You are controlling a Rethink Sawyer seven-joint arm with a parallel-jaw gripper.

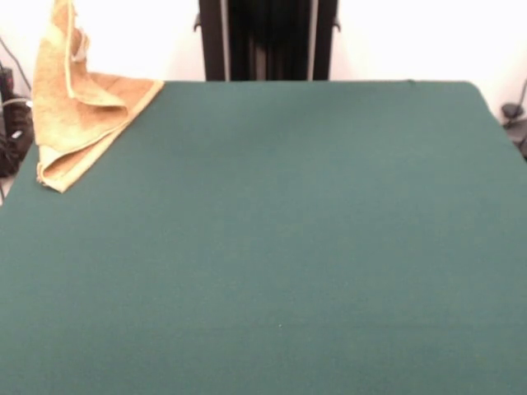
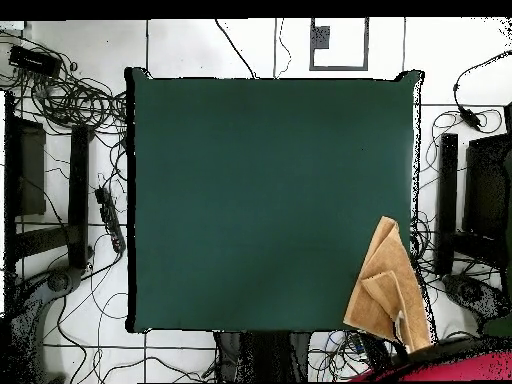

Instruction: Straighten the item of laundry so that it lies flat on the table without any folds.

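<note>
The orange-tan towel (image 1: 78,123) lies crumpled at the far left corner of the green table (image 1: 280,247). One end is pulled up off the table and runs out of the top of the front view. Its lower part rests folded over the table's corner and edge. In the overhead view the towel (image 2: 383,285) is at the table's (image 2: 270,200) bottom right corner and partly overhangs the right edge. Its raised end, with the white label, meets my gripper (image 2: 404,342) under the red arm (image 2: 440,368). The gripper holds that end; its tips are mostly hidden.
The robot's black pedestal (image 1: 268,39) stands at the table's far side. Cables and black stands (image 2: 75,190) lie on the floor left of the table in the overhead view. More stands (image 2: 447,200) are on the right.
</note>
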